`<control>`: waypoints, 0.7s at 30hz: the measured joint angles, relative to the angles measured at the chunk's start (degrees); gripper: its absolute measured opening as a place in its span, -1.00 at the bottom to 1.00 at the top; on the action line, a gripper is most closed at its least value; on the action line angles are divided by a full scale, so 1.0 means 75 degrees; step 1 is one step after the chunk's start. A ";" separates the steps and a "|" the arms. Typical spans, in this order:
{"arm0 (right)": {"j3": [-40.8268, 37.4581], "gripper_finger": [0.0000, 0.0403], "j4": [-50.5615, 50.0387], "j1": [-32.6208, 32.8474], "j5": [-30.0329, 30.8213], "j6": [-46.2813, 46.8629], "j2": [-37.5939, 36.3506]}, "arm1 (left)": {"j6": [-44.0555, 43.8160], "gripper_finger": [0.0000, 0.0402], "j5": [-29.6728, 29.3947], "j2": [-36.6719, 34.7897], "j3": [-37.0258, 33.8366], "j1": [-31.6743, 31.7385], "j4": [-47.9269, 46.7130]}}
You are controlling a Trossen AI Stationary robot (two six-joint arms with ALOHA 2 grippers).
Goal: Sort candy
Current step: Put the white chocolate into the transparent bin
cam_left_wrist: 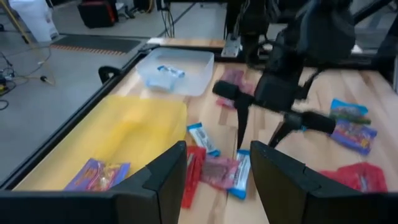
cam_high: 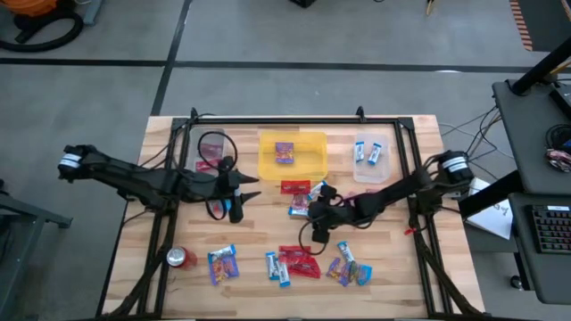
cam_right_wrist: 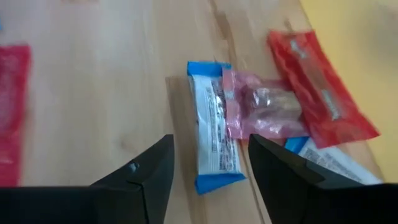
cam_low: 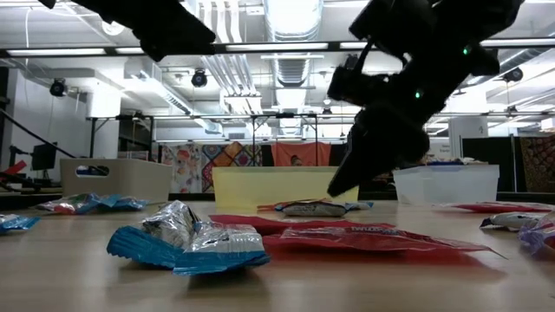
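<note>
Candy lies across the wooden table. A blue-and-white bar [cam_right_wrist: 213,127], a pink packet [cam_right_wrist: 264,112] and a red packet [cam_right_wrist: 320,93] lie flat in a small cluster [cam_high: 301,205] at the table's middle. My right gripper [cam_right_wrist: 208,180] hangs open just over this cluster, slanting down, and the bar's near end shows between its fingertips. It shows open in the left wrist view too [cam_left_wrist: 258,134]. My left gripper [cam_high: 243,192] stands open left of the cluster, above the table, with nothing between its fingers [cam_left_wrist: 217,180].
At the far side stand a yellow tray [cam_high: 308,165] with a purple packet [cam_high: 284,152], a clear box [cam_high: 372,169] with blue-and-white bars, and another clear box [cam_high: 211,147]. More packets [cam_high: 299,263] and a red can [cam_high: 181,259] lie near the front edge.
</note>
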 joint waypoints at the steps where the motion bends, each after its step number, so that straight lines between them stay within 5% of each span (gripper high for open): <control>1: 0.0000 0.00 0.0060 -0.0031 -0.0012 0.0052 0.0091 | 0.0018 -0.20 -0.0014 0.0014 -0.0006 0.0000 -0.0043; 12: 0.0012 -0.06 0.0478 -0.0225 -0.0371 0.0364 0.0775 | 0.0138 -0.20 -0.0117 0.0254 -0.0004 0.0003 0.0066; 21: 0.0017 -0.59 0.0496 -0.0276 -0.0613 0.0469 0.0785 | 0.0254 -0.20 -0.0131 0.0352 -0.0006 0.0012 0.0092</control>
